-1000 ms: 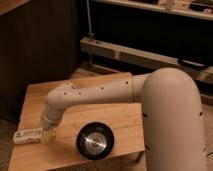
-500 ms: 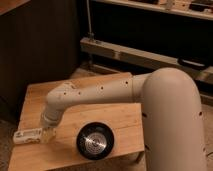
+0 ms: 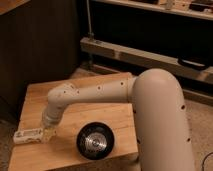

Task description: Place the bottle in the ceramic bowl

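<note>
Camera view: gripper [image 3: 48,131], grip unclear, beside bottle [image 3: 28,135] at table's [image 3: 35,100] left edge, ceramic bowl [image 3: 95,141] near front edge

One bottle [image 3: 27,135], one ceramic bowl [image 3: 95,140], one wooden table [image 3: 35,97], one robot arm [image 3: 95,92], one hand [image 3: 48,131] beside the bottle.

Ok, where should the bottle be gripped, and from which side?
Probably across its middle, from above: the bottle lies flat on its side near the table's left edge, long axis roughly left-right, so its narrow width faces up. The gripper sits at its right end, toward the ceramic bowl.
</note>
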Action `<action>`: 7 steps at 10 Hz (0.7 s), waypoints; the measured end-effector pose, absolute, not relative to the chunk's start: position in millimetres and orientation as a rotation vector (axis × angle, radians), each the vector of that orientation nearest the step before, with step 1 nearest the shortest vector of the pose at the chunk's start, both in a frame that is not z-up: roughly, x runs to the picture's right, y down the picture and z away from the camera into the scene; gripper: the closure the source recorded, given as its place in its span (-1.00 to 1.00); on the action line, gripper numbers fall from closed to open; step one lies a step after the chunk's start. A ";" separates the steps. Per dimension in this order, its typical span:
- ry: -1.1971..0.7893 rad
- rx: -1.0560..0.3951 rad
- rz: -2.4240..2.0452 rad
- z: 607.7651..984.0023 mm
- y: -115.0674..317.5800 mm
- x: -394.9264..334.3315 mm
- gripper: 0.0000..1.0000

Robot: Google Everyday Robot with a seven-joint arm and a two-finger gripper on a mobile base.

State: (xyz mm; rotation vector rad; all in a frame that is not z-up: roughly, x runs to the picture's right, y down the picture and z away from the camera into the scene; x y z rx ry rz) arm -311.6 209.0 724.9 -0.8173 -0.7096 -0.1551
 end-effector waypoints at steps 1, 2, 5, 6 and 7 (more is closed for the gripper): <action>-0.714 -0.828 -0.156 736.8 218.1 -311.0 -0.30; -0.718 -0.837 -0.158 745.0 226.3 -310.8 -0.30; -0.703 -0.842 -0.147 751.4 234.0 -300.7 -0.30; -0.694 -0.842 -0.141 751.8 234.8 -298.7 -0.30; -0.679 -0.840 -0.139 752.5 235.3 -296.5 -0.30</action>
